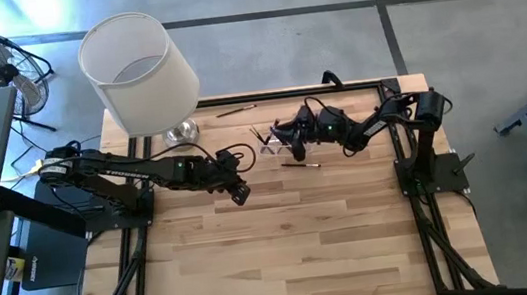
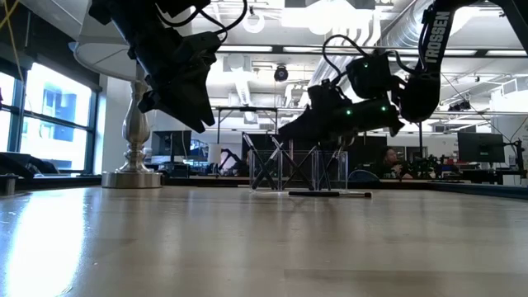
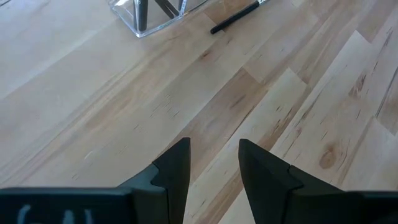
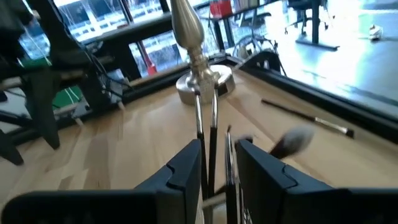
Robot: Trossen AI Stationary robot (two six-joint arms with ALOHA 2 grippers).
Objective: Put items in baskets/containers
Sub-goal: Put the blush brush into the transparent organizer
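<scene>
**Right tool at the holder, a brush going in**

The right tool (image 1: pixel 290 140) is over the clear holder (image 1: pixel 271 144) at the far middle of the tabletop (image 1: pixel 297 254), next to the lamp base (image 1: pixel 179 132). In its wrist view two slim brush handles (image 4: pixel 206 140) stand upright between its fingers (image 4: pixel 183 168), which are parted a little and do not seem to squeeze them, so this looks like the drop-off stage of one brush. Several brushes (image 2: pixel 268 169) already lean crossed inside the holder. Others are not yet in: a dark brush (image 1: pixel 301 164) flat on the wood just in front of the holder and a thin one (image 1: pixel 236 111) near the far edge; a fluffy-headed brush (image 4: pixel 297 140) is already in the holder (seen blurred). The left tool (image 1: pixel 239 195) hangs above bare wood near the middle, fingers (image 3: pixel 174 171) partly apart, empty. Next, I judge, the right tool must rise clear without catching the standing handles, then go to a loose brush, probably the nearest one
</scene>
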